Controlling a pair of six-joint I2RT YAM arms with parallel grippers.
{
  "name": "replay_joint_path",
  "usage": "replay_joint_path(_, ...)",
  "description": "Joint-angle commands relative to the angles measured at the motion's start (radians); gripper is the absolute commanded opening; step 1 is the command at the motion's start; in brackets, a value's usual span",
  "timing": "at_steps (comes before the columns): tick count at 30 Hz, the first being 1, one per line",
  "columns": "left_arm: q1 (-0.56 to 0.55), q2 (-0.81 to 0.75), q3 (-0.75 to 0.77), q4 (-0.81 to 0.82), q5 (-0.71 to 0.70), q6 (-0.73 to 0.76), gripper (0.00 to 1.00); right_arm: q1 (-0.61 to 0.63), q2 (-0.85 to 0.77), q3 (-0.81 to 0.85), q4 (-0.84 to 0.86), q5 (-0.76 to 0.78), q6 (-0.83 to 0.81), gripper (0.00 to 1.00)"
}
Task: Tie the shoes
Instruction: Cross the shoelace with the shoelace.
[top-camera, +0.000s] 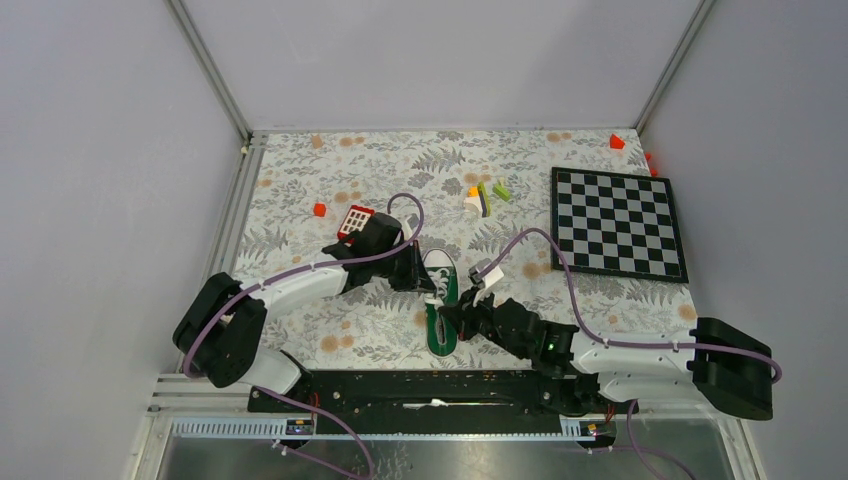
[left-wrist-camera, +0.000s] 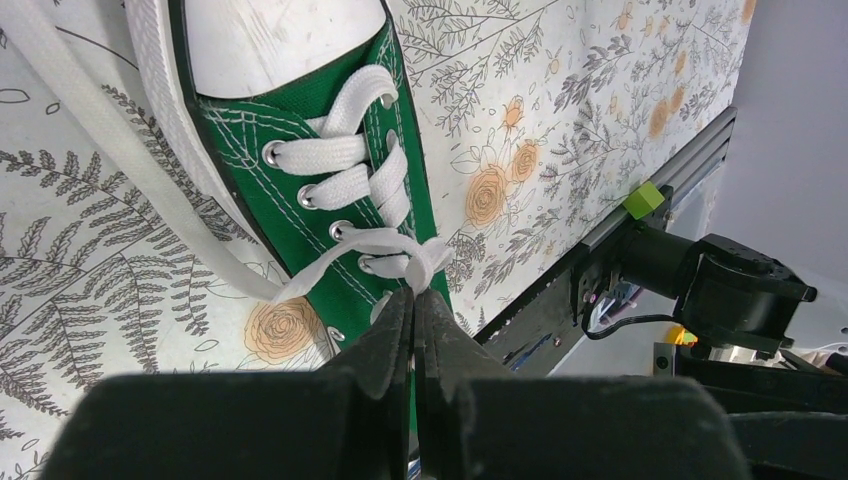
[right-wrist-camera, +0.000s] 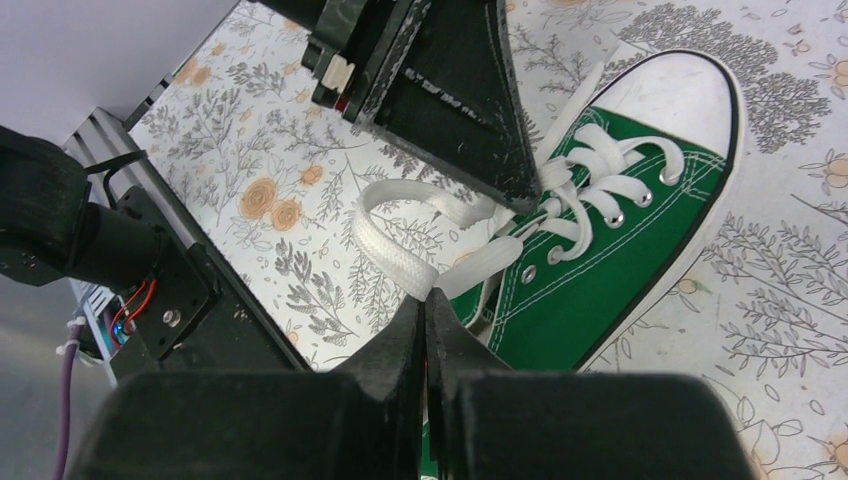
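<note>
A small green canvas sneaker (top-camera: 440, 335) lies in the near middle of the table (top-camera: 400, 160), which has a pale leaf-and-flower print. The white toe cap (left-wrist-camera: 280, 40) points away from the arm bases and the heel lies towards them. Its white laces (left-wrist-camera: 345, 150) are threaded through metal eyelets and cross over the tongue.

The left tool (left-wrist-camera: 413, 300) reaches in from the sneaker's left side, clenched. Its tips sit right at a bunched crossing of the laces, low on the eyelet rows. I cannot tell whether any lace is caught between them. One loose lace strand (left-wrist-camera: 120, 150) runs from that crossing across the table, past the toe cap.

The right tool (right-wrist-camera: 427, 300) comes in from the right, closer to the heel, and is also clenched. Its tips pinch a flat lace strand that arcs up in a loop over the table beside the sneaker.

Just beyond the left arm lies a red-and-white keypad-like block (top-camera: 355, 220), with a small red piece (top-camera: 319, 209) near it. Farther back, a cluster of small coloured blocks (top-camera: 485, 197) sits near the middle. A black-and-white chessboard (top-camera: 618, 222) lies flat on the right, well apart from the sneaker. Another red piece (top-camera: 616, 141) rests in the far right corner.
</note>
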Motion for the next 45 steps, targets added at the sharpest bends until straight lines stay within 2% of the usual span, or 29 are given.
replay_joint_path(1,0.005,0.005,0.046,0.021,0.03,0.012,0.0,0.027,-0.027,-0.012,0.021,0.044,0.015,0.0)
replay_joint_path(8,0.004,0.004,0.048,0.017,0.035,0.017,0.0,0.029,-0.039,-0.025,0.001,0.079,0.013,0.0)
replay_joint_path(21,0.004,0.016,0.079,-0.01,0.048,0.017,0.0,0.029,-0.071,0.004,-0.019,0.192,-0.088,0.0)
replay_joint_path(32,0.002,0.027,0.091,-0.025,0.051,0.016,0.0,0.029,-0.173,0.003,-0.057,0.263,-0.135,0.0)
replay_joint_path(45,-0.002,0.043,0.117,-0.048,0.064,0.018,0.0,0.028,-0.108,0.019,0.005,0.286,-0.171,0.0)
